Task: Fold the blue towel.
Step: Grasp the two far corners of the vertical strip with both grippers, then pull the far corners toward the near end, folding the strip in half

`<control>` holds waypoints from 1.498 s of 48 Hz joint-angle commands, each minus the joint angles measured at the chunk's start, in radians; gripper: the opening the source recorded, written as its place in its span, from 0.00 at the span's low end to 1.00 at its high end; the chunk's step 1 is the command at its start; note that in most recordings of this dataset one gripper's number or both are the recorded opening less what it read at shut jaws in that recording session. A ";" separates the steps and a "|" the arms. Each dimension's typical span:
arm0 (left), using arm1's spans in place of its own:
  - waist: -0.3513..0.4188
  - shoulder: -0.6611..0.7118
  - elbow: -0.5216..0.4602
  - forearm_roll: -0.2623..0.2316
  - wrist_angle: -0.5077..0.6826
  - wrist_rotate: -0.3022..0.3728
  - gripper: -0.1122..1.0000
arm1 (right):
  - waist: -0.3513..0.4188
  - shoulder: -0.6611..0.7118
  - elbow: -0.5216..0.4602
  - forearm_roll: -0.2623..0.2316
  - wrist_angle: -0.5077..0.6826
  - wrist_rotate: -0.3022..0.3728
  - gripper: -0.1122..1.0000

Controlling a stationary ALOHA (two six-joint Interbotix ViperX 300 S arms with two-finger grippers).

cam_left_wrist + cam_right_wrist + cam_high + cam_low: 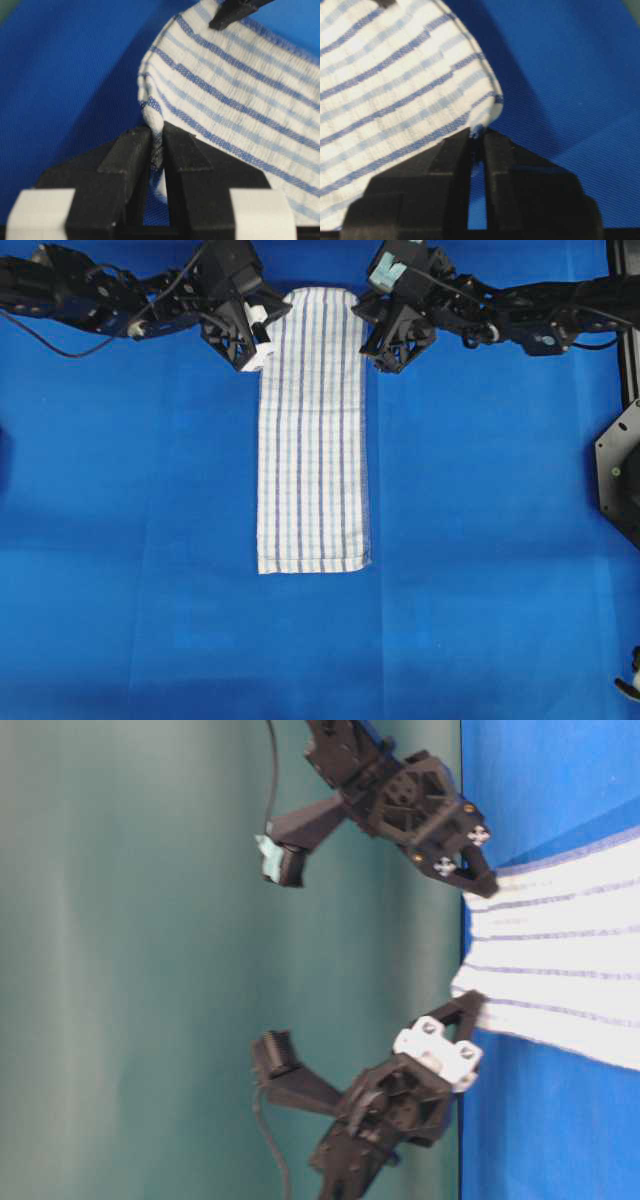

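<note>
Blue cloth covers the whole surface (480, 620), faintly creased. At its far edge, the left hand (262, 352) pinches one corner of the blue-striped white towel (314, 460), which lies lengthwise mid-surface; the right hand (372, 352) clamps the opposite far corner. Behind rises a plain green wall (130, 960).

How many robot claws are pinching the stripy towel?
2. The left gripper pinches the towel at its far left corner, and the right gripper pinches the far right corner. Both are shut on the cloth. No other grippers show.
</note>
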 commanded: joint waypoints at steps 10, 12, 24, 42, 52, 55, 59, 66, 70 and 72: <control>-0.046 -0.133 0.040 0.002 0.037 0.000 0.15 | 0.048 -0.123 0.038 0.003 0.018 0.002 0.17; -0.061 -0.144 0.049 0.002 0.037 -0.006 0.15 | 0.061 -0.135 0.048 0.008 0.018 0.003 0.17; -0.215 -0.222 0.135 -0.006 0.034 -0.046 0.15 | 0.199 -0.206 0.123 0.074 0.018 0.003 0.17; -0.472 -0.249 0.190 -0.008 0.014 -0.210 0.15 | 0.462 -0.239 0.187 0.221 0.003 0.002 0.17; -0.592 -0.233 0.173 -0.008 -0.012 -0.221 0.15 | 0.563 -0.238 0.186 0.262 -0.002 0.002 0.17; -0.615 -0.229 0.166 -0.008 -0.014 -0.221 0.15 | 0.586 -0.236 0.184 0.273 -0.002 0.002 0.17; -0.637 -0.221 0.156 -0.008 -0.012 -0.221 0.15 | 0.604 -0.232 0.181 0.275 -0.002 0.002 0.17; -0.640 -0.210 0.150 -0.008 -0.012 -0.221 0.15 | 0.612 -0.230 0.178 0.273 0.003 0.000 0.17; -0.640 -0.206 0.150 -0.008 -0.014 -0.221 0.15 | 0.612 -0.229 0.178 0.273 0.003 -0.002 0.17; -0.640 -0.206 0.150 -0.008 -0.012 -0.221 0.15 | 0.612 -0.230 0.178 0.273 0.003 -0.002 0.17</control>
